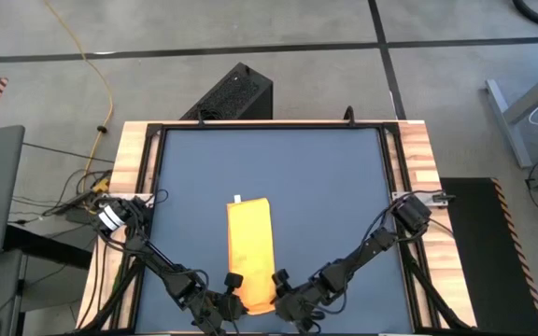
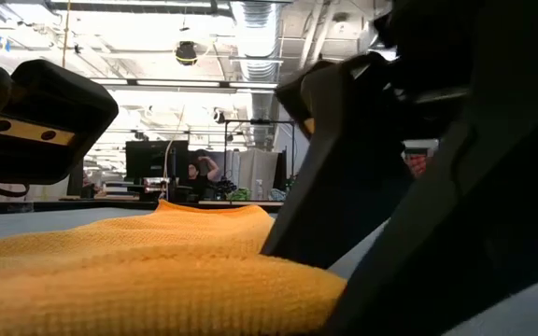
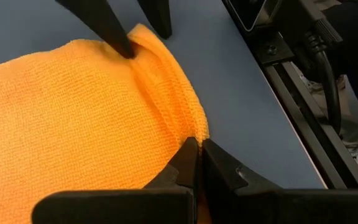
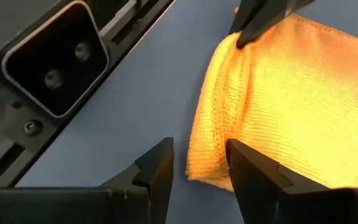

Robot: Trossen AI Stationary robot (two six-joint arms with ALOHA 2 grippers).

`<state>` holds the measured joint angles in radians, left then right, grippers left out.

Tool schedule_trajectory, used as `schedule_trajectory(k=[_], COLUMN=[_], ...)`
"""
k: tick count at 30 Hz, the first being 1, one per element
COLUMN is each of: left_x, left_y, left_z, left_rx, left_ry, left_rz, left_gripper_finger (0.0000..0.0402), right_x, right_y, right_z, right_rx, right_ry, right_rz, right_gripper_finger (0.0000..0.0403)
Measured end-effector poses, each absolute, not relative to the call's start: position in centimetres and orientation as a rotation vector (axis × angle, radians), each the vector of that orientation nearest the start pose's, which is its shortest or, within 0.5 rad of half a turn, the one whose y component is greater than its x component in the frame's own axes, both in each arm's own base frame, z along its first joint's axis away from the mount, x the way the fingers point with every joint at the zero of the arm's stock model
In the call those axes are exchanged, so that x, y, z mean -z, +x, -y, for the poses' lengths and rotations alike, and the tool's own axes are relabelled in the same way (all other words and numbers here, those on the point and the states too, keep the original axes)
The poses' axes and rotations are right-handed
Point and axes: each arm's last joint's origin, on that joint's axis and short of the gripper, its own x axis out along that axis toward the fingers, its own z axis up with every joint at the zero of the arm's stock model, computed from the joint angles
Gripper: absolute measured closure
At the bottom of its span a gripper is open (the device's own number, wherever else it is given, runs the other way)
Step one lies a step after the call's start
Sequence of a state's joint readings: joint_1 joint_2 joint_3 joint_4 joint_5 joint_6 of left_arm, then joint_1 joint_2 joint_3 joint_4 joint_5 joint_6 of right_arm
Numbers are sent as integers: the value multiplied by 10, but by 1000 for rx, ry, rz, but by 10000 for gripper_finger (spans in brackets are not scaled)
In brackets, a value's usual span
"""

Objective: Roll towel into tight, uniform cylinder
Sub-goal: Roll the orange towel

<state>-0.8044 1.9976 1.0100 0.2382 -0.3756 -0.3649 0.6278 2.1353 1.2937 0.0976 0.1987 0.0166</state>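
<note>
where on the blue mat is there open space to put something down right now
Bare patches: the dark blue mat between the folded bright yellow cloth towel and the wooden side rails, and its whole far half beyond the towel's white tag. Crowded: the near edge, where the shut left gripper and open right gripper flank the towel's end.

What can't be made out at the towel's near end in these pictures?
- High view: the near corners of the towel are hidden under the left pincer and right pincer.
- Low view: the arms block most of the picture, so the towel's right side is hidden.
- Left wrist view: the shut fingers cover the towel edge they pinch.
- Right wrist view: the edge is cut off beside the open pincer.
</note>
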Motion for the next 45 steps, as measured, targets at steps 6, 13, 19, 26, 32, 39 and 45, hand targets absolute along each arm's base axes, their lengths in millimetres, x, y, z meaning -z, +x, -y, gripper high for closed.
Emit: schedule_trajectory(k=[6,13,19,26,32,39,45], left_x=[-108,-108,-108,-109,-110,-127,-137], left_y=[274,273,273,273,275,273,272], left_z=[269,271,272,272,271,271,271], left_rx=[292,337,359,357,365,402,405], left_ry=[64,33,2,1,27,70,128], left_rz=[-693,-708,-718,-715,-697,-655,-604], left_gripper_finger=[402,402,401,401,395,347,318], right_x=[-109,-106,-107,-110,-112,-112,-112], right_y=[364,360,360,363,364,364,367], right_z=[-248,-246,-246,-247,-249,-249,-246], right_rx=[-363,-272,-239,-279,-255,-213,-194], right_ry=[-200,-25,194,598,733,782,803], right_rz=[-741,-823,-872,-998,-1013,-1007,-1002], right_gripper_finger=[237,339,381,378,380,381,381])
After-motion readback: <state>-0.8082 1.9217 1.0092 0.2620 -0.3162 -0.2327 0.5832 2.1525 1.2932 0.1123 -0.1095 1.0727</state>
